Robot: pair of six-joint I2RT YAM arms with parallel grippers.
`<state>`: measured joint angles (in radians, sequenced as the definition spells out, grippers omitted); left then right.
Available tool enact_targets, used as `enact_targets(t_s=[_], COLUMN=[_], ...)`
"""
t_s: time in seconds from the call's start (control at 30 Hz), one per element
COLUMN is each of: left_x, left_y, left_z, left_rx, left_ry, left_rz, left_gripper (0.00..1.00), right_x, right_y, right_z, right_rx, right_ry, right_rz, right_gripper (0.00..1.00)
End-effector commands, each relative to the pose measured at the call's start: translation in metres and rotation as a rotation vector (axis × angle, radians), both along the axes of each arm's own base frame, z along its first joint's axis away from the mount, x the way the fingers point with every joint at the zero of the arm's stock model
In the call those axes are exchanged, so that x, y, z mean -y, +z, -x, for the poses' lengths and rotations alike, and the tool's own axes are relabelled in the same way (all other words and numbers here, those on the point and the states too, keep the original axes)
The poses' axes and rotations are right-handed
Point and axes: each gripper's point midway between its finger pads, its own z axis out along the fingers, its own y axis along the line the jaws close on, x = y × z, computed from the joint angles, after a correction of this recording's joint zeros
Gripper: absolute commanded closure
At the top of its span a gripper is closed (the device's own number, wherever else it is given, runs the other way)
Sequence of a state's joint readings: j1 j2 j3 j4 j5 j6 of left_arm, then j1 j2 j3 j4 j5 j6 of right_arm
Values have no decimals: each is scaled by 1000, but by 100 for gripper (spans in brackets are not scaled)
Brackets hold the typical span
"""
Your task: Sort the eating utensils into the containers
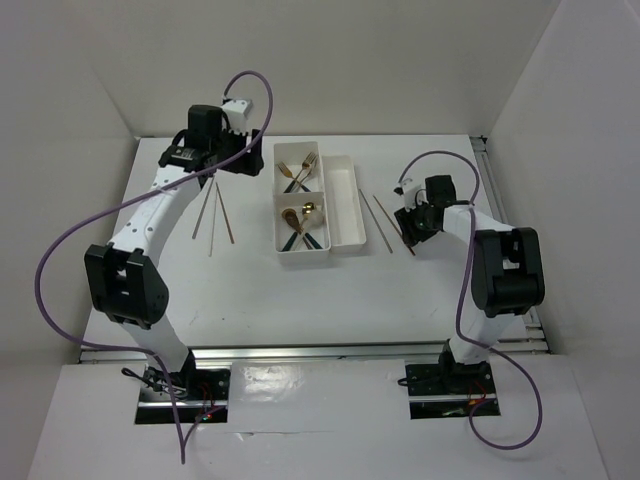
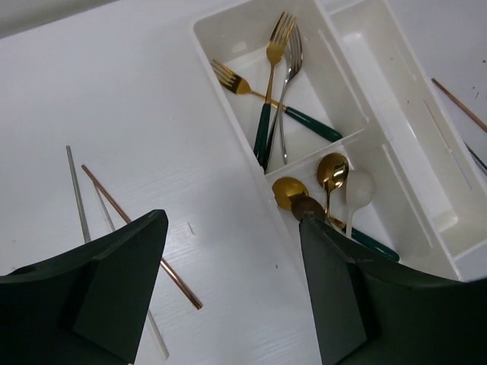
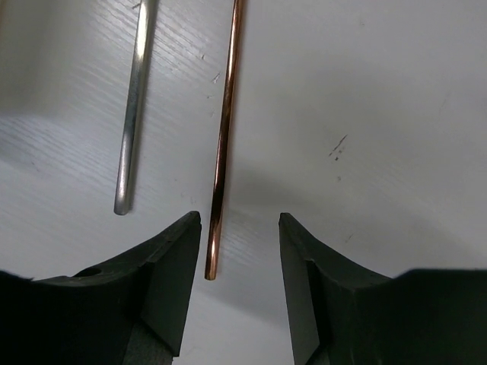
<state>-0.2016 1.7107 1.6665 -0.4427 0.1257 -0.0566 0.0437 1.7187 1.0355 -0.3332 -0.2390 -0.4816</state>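
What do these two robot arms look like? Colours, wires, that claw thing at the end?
The left arm and right arm are built of white tube-like segments joined by chunky black joint blocks. A loose purple cable loops along each one. At the ends, the left claw and right claw each have two dark, wedge-shaped fingers. Both arms stand on small metal base plates.

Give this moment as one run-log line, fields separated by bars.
right hand: open, straddling copper chopstick end | left hand: open, empty | tray: forks, spoons inside; long bin empty
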Motion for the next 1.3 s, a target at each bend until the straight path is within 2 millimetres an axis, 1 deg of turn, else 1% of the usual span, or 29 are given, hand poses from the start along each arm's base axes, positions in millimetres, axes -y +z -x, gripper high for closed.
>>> enact_targets(t_s=[0.0, 0.13, 0.17, 0.2, 0.23, 0.27, 0.3, 0.37, 0.4, 0.43, 0.5, 0.53, 0.57, 0.63, 0.67, 0.73, 0.83, 0.9, 0.93, 0.97, 1.0, 1.03, 1.07, 1.1, 1.13, 1.17, 1.2, 1.23, 1.27], left_x=[-9, -20, -26, -32, -31, -36, -42, -45, -50, -50, -57, -55, -55, -60, -60, -60, -60, -60, -60, -62, -69, -76, -82, -82, -95, -90, -96, -98, -99], left_y=[17, 8, 8, 4, 4, -2, -2, -1, -7, -3, -5, -11, -6, -10, -6, -6, -6, -6, -6, -6, -17, -16, -16, -18, -26, -33, -30, -41, -40], left_z=[4, 3, 2, 0, 0, -1, -2, -5, -5, -6, -8, -9, -11, -13, -14, -14, -17, -17, -17, -17, -17, -16, -17, -16, -10, -7, -5, -1, 2], left_rx=[35, 6, 6, -3, -4, -25, -25, -28, -46, -37, -46, -62, -51, -60, -50, -50, -45, -45, -45, -45, -62, -54, -41, -36, -46, -59, -41, -65, -64], left_ry=[11, 39, 51, 65, 57, 75, 87, 96, 107, 107, 116, 114, 114, 124, 124, 124, 119, 119, 119, 127, 175, 221, 260, 274, 334, 352, 379, 396, 396], left_rz=[21, 11, 10, 9, 14, 19, 20, 33, 31, 32, 37, 48, 49, 48, 50, 50, 42, 42, 42, 38, 25, 15, 7, -8, -50, -69, -83, -91, -91], left_gripper=[16, 15, 15, 15, 15, 15, 16, 16, 16, 16, 16, 16, 16, 16, 16, 16, 16, 17, 18, 19, 20, 20, 20, 20, 14, 4, 0, 0, 0], right_x=[-3, -5, -5, -6, -9, -10, -10, -8, -8, -10, -10, -12, -10, -8, -6, -5, -4, -5, -7, -8, -13, -18, -23, -35, -40, -41, -53, -58, -60], right_y=[-18, -32, -33, -40, -44, -43, -46, -51, -56, -56, -59, -59, -60, -68, -68, -80, -84, -74, -60, -51, -39, -16, 5, 21, 52, 70, 87, 109, 129], right_z=[2, 4, 1, 4, 5, 4, 2, 3, 5, 5, 7, 7, 9, 15, 15, 28, 36, 29, 16, 8, -1, -22, -32, -39, -59, -67, -72, -79, -87], right_rx=[-43, -84, -84, -105, -115, -110, -116, -129, -141, -141, -150, -149, -159, -190, -190, -244, -264, -226, -176, -149, -123, -63, -21, -10, 55, 84, 107, 136, 192], right_ry=[21, 21, 21, 13, 22, 12, 11, 7, 7, 13, 13, 18, 14, 18, 14, 23, 23, 12, -5, -15, -39, -58, -76, -106, -119, -140, -129, -154, -164], right_rz=[7, -8, -8, -12, -11, -16, -16, -7, -7, 2, 3, 12, 20, 35, 43, 51, 52, 45, 33, 26, -11, -42, -75, -137, -174, -197, -242, -293, -321], right_gripper=[46, 45, 45, 45, 45, 45, 47, 48, 53, 55, 60, 70, 75, 87, 100, 100, 100, 100, 100, 100, 100, 100, 100, 100, 100, 100, 100, 100, 100])
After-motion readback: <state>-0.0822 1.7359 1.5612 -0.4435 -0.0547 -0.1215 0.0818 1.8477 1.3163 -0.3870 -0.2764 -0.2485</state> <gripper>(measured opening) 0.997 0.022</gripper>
